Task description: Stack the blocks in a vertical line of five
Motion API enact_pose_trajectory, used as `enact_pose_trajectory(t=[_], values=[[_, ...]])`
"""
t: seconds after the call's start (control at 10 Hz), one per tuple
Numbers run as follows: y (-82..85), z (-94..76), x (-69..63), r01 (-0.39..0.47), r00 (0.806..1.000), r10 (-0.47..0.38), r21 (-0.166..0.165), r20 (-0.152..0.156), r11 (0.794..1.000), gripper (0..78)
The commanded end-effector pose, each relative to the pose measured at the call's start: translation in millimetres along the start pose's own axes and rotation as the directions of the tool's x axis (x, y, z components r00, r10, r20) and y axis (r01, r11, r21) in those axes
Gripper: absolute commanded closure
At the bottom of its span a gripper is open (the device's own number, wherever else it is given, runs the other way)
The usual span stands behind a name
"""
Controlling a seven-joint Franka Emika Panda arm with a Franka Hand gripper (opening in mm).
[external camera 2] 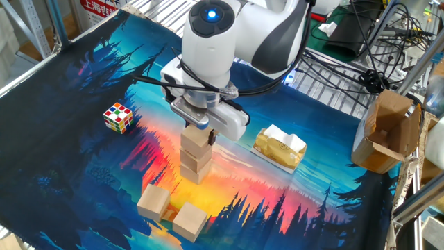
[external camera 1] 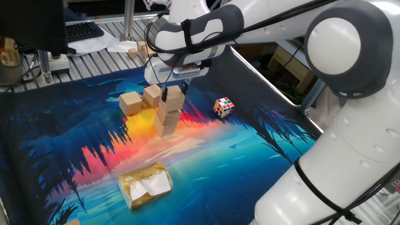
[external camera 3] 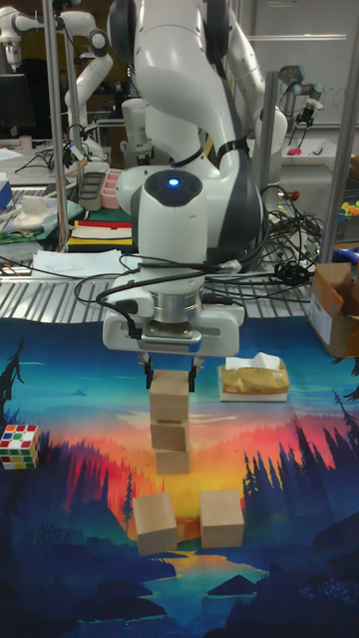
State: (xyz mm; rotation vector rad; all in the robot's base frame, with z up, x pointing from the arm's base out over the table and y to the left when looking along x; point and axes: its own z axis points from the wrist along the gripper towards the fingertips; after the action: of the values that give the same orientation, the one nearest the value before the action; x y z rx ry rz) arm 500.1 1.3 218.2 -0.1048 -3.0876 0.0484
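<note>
Three blocks up mid-mat, and the gripper straddles the top block, fingers closed on its sides. Two loose blocks wait at six o'clock. Danger: a finger snagging on the lift topples this crooked stack.

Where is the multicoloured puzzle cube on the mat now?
The puzzle cube lies alone on the mat, apart from the three-block stack. In the tall fixed view it is at the far left edge.
</note>
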Motion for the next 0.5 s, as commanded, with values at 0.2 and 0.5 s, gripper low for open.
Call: enact_pose_trajectory(t=[0.2,0.5], values=[[-1.4,-0.4,-3.1,-0.002,1.0,0.002,-0.006,0.007,1.0,76.4],[-2.2,0.8,-5.0,-0.004,1.0,0.004,-0.01,0.007,1.0,76.4]])
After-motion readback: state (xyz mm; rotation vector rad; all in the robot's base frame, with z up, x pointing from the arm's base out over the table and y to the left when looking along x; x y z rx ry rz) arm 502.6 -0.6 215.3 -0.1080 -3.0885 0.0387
